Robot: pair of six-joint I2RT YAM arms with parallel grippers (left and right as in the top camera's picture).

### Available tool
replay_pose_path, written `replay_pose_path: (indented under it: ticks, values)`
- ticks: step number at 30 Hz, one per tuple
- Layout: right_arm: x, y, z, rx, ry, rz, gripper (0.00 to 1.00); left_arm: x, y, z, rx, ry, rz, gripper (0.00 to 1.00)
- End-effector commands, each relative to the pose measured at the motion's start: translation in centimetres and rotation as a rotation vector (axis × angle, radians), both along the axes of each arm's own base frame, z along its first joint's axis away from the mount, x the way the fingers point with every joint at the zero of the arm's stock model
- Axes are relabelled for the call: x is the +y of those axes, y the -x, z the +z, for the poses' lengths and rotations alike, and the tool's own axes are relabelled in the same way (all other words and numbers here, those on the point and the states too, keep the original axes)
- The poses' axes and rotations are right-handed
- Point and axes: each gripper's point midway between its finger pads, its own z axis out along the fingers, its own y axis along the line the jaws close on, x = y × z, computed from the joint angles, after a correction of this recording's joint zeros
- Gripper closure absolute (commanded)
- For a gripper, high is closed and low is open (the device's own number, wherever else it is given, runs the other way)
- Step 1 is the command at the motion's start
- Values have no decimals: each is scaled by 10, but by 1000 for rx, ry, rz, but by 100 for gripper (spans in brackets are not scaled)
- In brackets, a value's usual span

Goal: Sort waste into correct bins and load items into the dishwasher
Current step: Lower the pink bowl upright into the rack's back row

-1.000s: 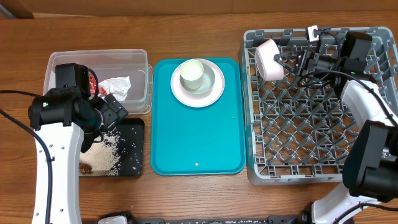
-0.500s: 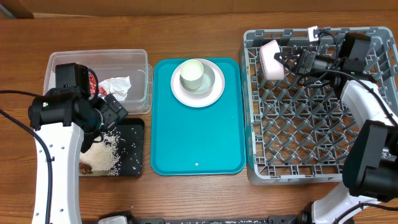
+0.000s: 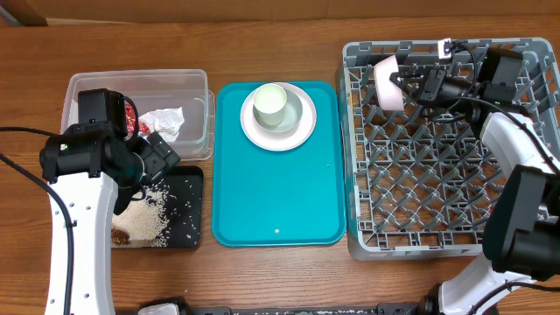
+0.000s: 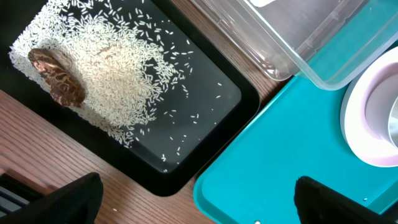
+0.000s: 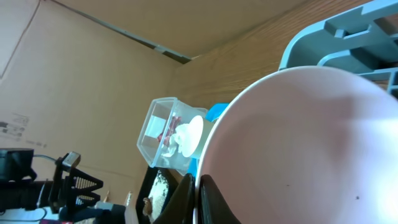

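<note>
One white bowl, rim pinched in the right gripper over the rack; likely rigid, slick, chippable, so keep the rim hold. Left gripper spread wide, empty.

I can read no text, label, brand or number on anything in my views. The cardboard wall in the right wrist view bears small print, too blurred to make out.

Wood-grain table, glossy teal tray — plastic rack
</note>
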Motion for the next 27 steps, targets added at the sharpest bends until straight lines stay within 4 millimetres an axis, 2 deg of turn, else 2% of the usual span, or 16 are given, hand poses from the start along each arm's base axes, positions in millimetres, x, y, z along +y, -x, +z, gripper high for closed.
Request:
replay_pose_path:
  ticks: [1,6,12,16,27]
  values:
    - [-7,-10,-24,56,17,-40,96,1,-1,0,-2,0,3,0]
    - [-13,-15,-40,83,30,-66,96,1,-1,0,-2,0,3,0]
    - [-35,-17,-40,107,20,-124,96,1,-1,0,-1,-1,3,0]
    - [-44,-18,-40,108,19,-143,89,1,-1,0,-2,0,3,0]
    - [-51,-20,-49,143,50,-188,87,1,-1,0,-1,-1,3,0]
